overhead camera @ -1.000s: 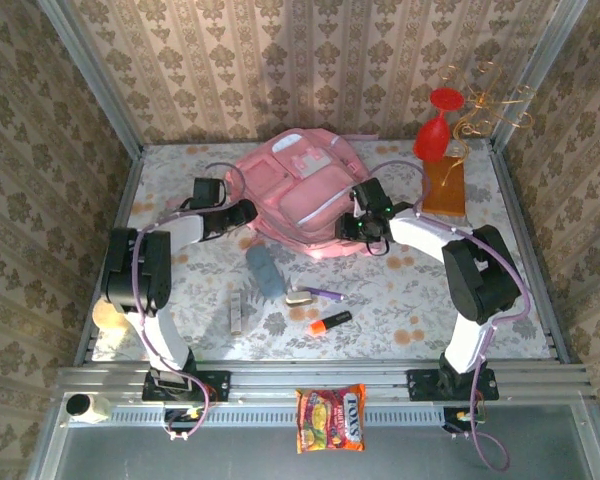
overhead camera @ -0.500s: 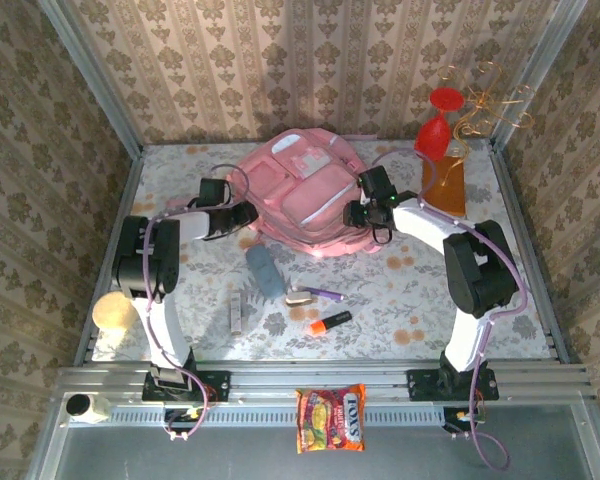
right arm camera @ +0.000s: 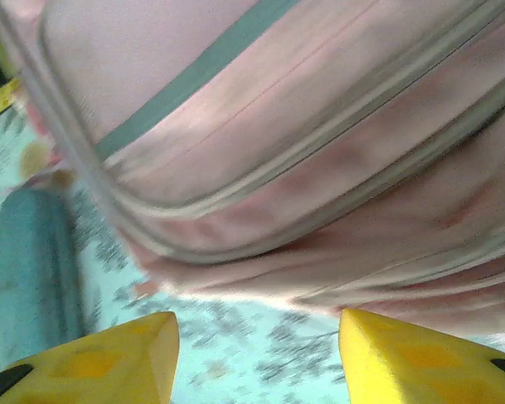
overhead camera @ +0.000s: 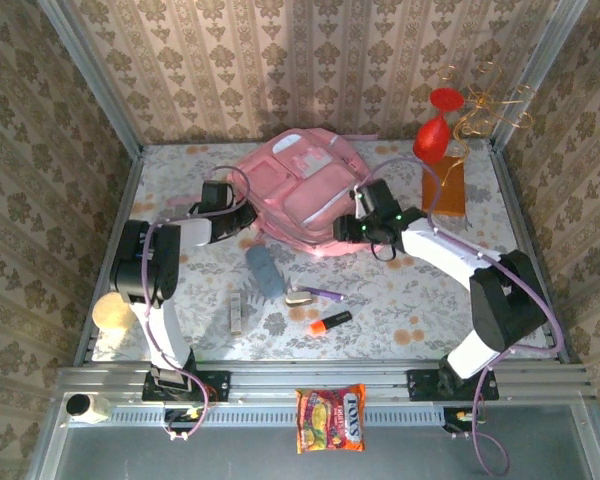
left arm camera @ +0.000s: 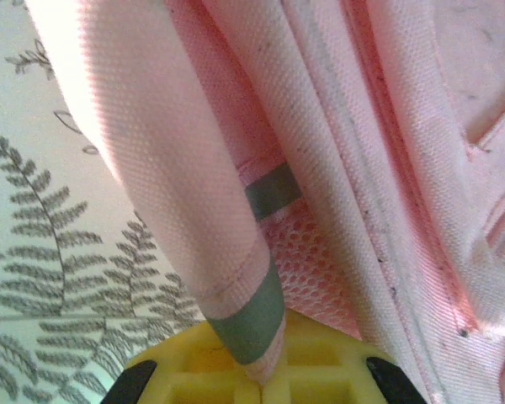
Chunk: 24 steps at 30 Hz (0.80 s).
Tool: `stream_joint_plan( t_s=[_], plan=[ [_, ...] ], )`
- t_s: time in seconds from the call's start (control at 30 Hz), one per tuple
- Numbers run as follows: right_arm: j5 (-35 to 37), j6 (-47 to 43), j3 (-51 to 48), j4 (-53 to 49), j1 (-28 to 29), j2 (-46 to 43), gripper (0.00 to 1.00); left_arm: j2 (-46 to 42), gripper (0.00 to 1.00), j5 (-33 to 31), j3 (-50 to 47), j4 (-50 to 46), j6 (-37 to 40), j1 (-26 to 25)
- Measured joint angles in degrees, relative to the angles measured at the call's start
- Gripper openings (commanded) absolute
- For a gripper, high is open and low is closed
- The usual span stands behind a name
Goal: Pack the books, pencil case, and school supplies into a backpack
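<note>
Pinching pink backpack [overhead camera: 302, 186] fabric, left pincer [left arm camera: 261, 375], right pincer [right arm camera: 258, 348] spread, pencil case [overhead camera: 265, 272] outside.

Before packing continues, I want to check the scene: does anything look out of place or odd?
Yes: the orange snack packet lies off the table, on the grey ledge nearer than the arm bases, apart from the other items. Nothing looks spilled or damaged.

The left gripper [left arm camera: 257, 380] has clamped its jaws onto the backpack [overhead camera: 298, 192].
</note>
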Motion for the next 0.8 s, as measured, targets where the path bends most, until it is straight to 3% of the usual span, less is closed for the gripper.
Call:
stream_joint_plan(
  t_s=[0.27,0.53,0.8],
  plan=[
    [-2.7,2.0,1.6,1.9,-1.8,7.8,0.51,-4.0,0.0,1.7,-0.6,-0.2,-4.7,-1.4],
    [-2.9,1.5,8.1,1.1,-10.4,12.6,0.45,-5.5,0.0,3.5,-0.5,-0.9,-9.5,-4.8],
    [3.0,-2.4,7.0,-0.6,-11.2,7.9,0.52,-6.0,0.0,2.6,-0.7,-1.3,-11.3,-7.8]
  ],
)
